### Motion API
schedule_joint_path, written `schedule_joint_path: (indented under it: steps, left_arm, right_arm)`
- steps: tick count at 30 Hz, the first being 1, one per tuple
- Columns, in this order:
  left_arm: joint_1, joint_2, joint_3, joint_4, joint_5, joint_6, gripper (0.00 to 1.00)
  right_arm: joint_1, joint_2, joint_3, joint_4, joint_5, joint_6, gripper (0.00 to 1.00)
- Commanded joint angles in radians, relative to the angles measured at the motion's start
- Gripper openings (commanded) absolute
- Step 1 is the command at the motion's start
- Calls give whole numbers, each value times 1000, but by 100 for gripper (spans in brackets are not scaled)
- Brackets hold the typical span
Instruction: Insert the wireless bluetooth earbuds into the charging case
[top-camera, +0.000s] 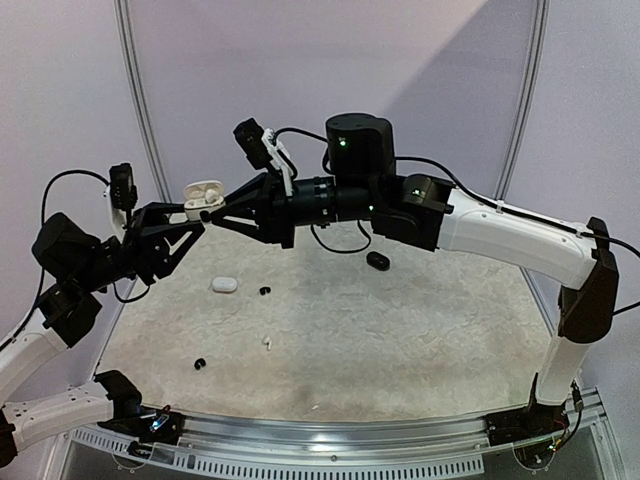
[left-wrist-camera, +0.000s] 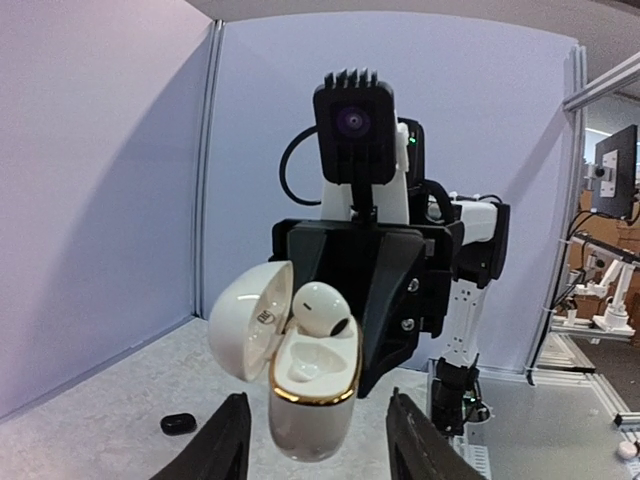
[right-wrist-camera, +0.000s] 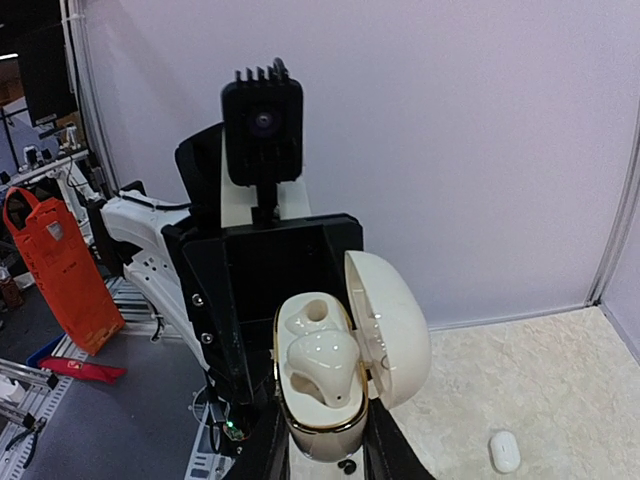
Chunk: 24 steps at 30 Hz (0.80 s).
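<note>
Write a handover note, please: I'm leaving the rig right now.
Left hand: open, empty, close to the case.
Right hand: shut on the open white charging case, held in the air.
Done: one white earbud sits in the case, maybe not fully seated; second slot empty.
On the table: a loose white earbud, two black earbuds, a closed white case, a black case.
Left: fill the empty slot, close the lid.

White charging case (left-wrist-camera: 312, 420) (lid flipped back) upright aloft, one white earbud (left-wrist-camera: 322, 308) sitting in its socket
</note>
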Motion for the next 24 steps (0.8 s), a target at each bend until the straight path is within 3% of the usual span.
schedule_joint_path:
  steps: [1, 9, 12, 19, 21, 24]
  left_arm:
    - [-7, 8, 30, -63, 59, 70, 44]
    - [-7, 12, 47, -103, 78, 101, 28]
    - [-8, 13, 46, -115, 85, 105, 29]
    - [-7, 6, 21, -137, 55, 106, 45]
    - [-7, 4, 15, -139, 47, 106, 44]
    - [-7, 1, 16, -138, 41, 107, 35]
  right_arm:
    - [20, -40, 48, -137, 69, -110, 0]
    - [32, -43, 54, -161, 94, -150, 0]
    - [32, -45, 53, -150, 92, -148, 0]
    - [32, -50, 53, -130, 86, -140, 0]
    - [33, -50, 52, -132, 87, -137, 0]
    - [31, -51, 51, -133, 86, -128, 0]
